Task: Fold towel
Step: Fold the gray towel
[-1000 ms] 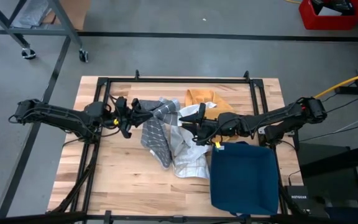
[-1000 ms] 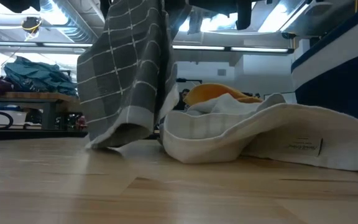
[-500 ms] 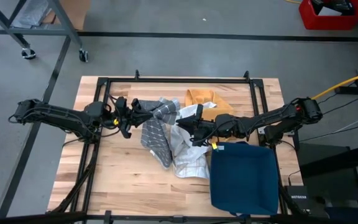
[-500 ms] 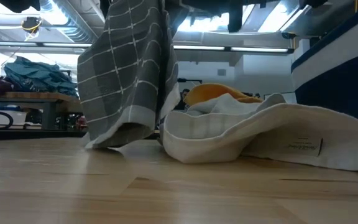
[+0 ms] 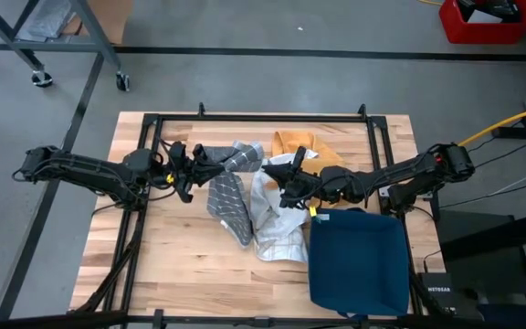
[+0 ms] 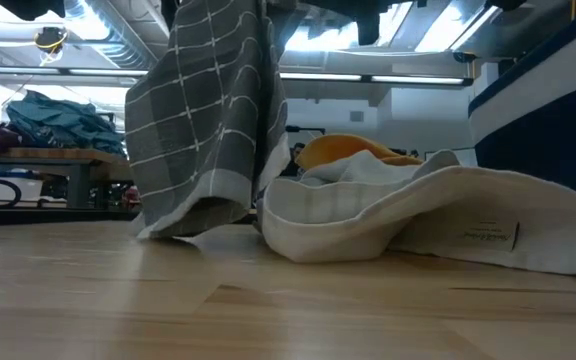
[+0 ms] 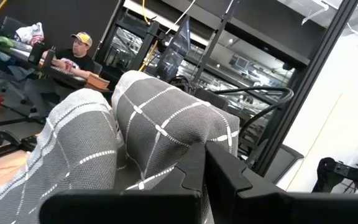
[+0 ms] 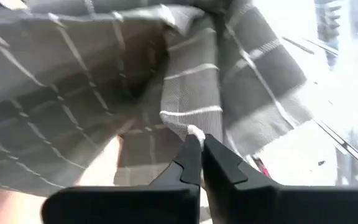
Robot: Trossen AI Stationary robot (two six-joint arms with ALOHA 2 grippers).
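Note:
A grey checked towel [image 5: 229,192] is held up above the table's middle; in the low view the towel [image 6: 208,110] hangs in folds and its lower end [image 6: 183,218] rests on the wood. My left gripper [image 5: 201,163] is shut on the towel's upper left part, coming from the left. My right gripper [image 5: 272,174] comes from the right and is shut on the towel's other upper part. In the left wrist view the towel [image 7: 148,124] bulges over my left fingers [image 7: 222,180]. My left gripper holds a bunched upper part of the towel [image 7: 166,155] between its shut fingers, coming roughly level from the table's left. The cloth billows over the fingers and hides the exact place of contact. The towel hangs below, slack. My right gripper pinches a pale-tipped edge of the towel [image 8: 194,132] at the free ends of its two fingers [image 8: 219,163]. It comes about level from the table's right. The cloth hangs in folds beyond the fingers; one layer or several, I cannot tell.
A white towel [image 5: 279,224] lies crumpled under and right of the grey one. An orange cloth [image 5: 295,144] lies behind it. An open dark blue bin stands at the near right corner. Bare wood [image 5: 181,265] lies at the near left.
My right gripper has shut on the grey towel's edge, its wrist turning as it edged a little toward the left gripper. The towel's upper part between the two grippers has shifted slightly; its lower end has stayed on the table.

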